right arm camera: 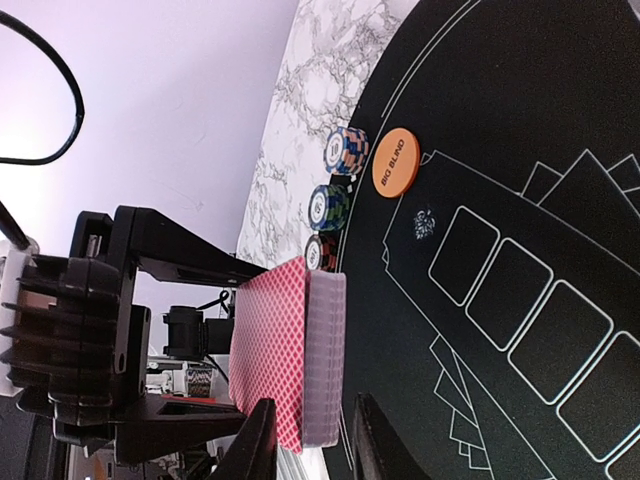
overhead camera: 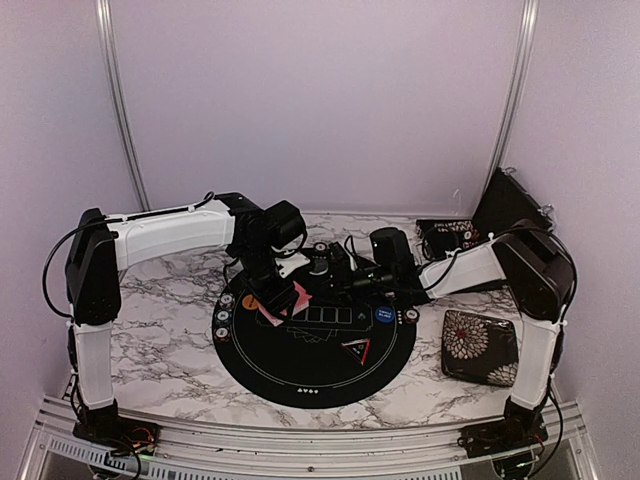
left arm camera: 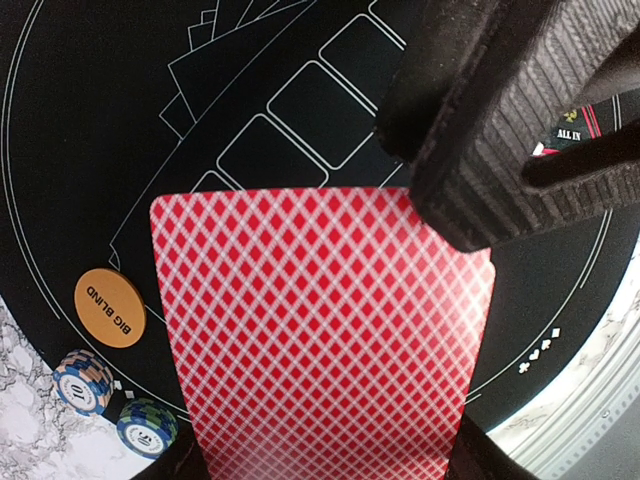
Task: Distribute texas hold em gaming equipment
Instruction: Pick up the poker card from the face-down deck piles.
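Clamping the red-backed deck (left arm camera: 320, 330) in the left claw (overhead camera: 274, 300), on edge above the mat (left arm camera: 100, 150). Straddling its far corner with the right claw (right arm camera: 315, 402), 2 fingers (right arm camera: 380, 445) part-way apart; cannot tell if pinching. Pointing its long axis past the right claw.

**Cards Up, Chips and Buttons Down**

A stack of cards (left arm camera: 320, 330) with red crisscross backs is up in the air over the black mat (overhead camera: 300, 375), tilted. Three small striped chip stacks (right arm camera: 328, 205) sit in a row at the mat's left edge. The orange button (left arm camera: 110, 307) says BIG BLIND and lies flat just beside them. The blue button (overhead camera: 383, 316) lies flat on the right side. The little black triangle (overhead camera: 357, 349) lies nearer the front.
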Tool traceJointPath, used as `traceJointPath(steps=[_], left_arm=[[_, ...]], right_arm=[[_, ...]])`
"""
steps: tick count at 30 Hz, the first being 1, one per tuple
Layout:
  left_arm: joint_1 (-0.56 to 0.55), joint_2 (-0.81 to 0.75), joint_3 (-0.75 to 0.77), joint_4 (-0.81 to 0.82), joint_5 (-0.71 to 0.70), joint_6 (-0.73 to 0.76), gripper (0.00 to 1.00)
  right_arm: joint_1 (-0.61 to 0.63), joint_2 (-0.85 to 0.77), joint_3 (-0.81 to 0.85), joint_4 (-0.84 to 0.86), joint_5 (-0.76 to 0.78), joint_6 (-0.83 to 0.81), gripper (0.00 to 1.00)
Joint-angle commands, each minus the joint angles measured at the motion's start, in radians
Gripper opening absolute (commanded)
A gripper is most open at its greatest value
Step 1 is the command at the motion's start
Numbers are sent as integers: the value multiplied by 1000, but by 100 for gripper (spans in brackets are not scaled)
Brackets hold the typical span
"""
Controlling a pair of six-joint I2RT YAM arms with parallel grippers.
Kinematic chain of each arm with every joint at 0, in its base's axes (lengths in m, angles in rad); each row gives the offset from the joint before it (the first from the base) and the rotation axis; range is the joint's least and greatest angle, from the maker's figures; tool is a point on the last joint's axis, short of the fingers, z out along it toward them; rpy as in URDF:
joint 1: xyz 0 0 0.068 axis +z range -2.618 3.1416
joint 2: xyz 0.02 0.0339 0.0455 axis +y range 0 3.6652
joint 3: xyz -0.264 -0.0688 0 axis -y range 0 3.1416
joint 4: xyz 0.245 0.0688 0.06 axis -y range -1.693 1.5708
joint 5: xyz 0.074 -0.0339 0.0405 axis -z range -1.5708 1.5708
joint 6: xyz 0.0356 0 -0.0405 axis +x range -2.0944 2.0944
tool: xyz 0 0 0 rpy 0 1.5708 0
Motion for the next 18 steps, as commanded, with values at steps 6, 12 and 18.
traceJointPath(steps=[6,12,18], left_arm=[[-5,-29,34,-20,-8,12,45],[-5,-26,34,-19,-11,14,45],[-5,-26,36,-19,-14,15,45]], right_arm=[[13,18,8,34,-12,10,21],[15,17,7,34,-13,11,17],[15,13,5,32,-12,11,11]])
